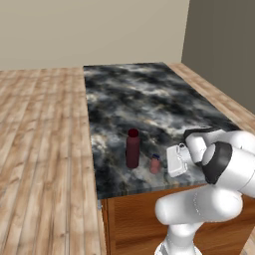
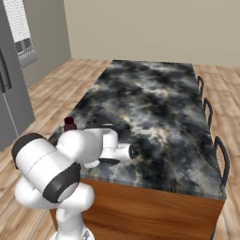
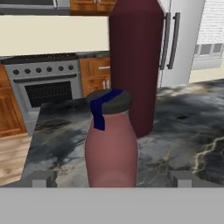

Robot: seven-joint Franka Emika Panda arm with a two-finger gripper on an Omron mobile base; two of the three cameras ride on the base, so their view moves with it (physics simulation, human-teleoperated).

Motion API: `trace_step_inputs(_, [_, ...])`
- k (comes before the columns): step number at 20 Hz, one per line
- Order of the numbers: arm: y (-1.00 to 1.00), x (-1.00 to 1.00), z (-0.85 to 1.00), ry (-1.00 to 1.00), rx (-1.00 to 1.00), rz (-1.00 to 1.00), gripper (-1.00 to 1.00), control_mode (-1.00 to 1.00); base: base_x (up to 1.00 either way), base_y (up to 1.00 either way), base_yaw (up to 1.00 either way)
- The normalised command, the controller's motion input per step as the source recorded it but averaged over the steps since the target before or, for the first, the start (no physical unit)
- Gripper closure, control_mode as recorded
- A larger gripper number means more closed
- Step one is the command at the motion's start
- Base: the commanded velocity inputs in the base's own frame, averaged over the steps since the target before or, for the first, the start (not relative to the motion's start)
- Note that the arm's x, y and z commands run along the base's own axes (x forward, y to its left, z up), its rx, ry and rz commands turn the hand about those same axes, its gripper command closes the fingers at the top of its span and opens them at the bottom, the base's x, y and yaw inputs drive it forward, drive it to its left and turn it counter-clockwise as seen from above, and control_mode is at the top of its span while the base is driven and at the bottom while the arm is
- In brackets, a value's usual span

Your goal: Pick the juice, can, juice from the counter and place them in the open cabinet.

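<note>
A small pink juice bottle (image 1: 155, 164) with a dark cap stands near the front edge of the marbled counter (image 1: 139, 99). Just left of it stands a taller dark maroon juice bottle (image 1: 133, 148). My gripper (image 1: 168, 162) hovers level with the small bottle, right beside it on its right. In the hand view the small juice bottle (image 3: 111, 148) stands between the two fingertips of the open gripper (image 3: 112, 178), not touched by them. The maroon bottle (image 3: 133, 65) rises right behind it. Over my arm the maroon bottle's top (image 2: 70, 123) peeks out. The can and the cabinet are out of view.
Beyond the counter's end, a stove (image 3: 43, 87) and a grey fridge (image 3: 179, 43) stand. Dark stools (image 2: 220, 152) line the counter's right side. Wooden floor (image 1: 45, 149) lies to the left. The counter's far part (image 2: 154, 93) is bare stone.
</note>
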Motion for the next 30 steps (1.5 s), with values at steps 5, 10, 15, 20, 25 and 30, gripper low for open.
trace_step_inputs(5, [0.12, -0.01, 0.03, 0.00, 0.03, 0.00, -1.00, -1.00, 0.00, 0.00, 0.00])
trace_step_inputs(10, [0.07, 0.07, 0.00, 0.01, 0.01, 0.00, -1.00, -1.00, 0.00, 0.00, 0.00])
trace_step_inputs(15, [0.01, 0.17, 0.00, 0.04, 0.01, 0.00, -1.00, -1.00, 0.00, 0.00, 0.00])
trace_step_inputs(20, [0.08, 0.20, 0.00, 0.06, 0.00, 0.00, -1.00, -1.00, 0.00, 0.00, 0.00])
trace_step_inputs(25, [0.14, 0.11, -0.01, 0.07, 0.00, 0.00, -1.00, -1.00, 0.00, 0.00, 0.00])
trace_step_inputs(30, [0.14, 0.05, -0.06, 0.09, 0.00, 0.00, -1.00, -1.00, 0.00, 0.00, 0.00])
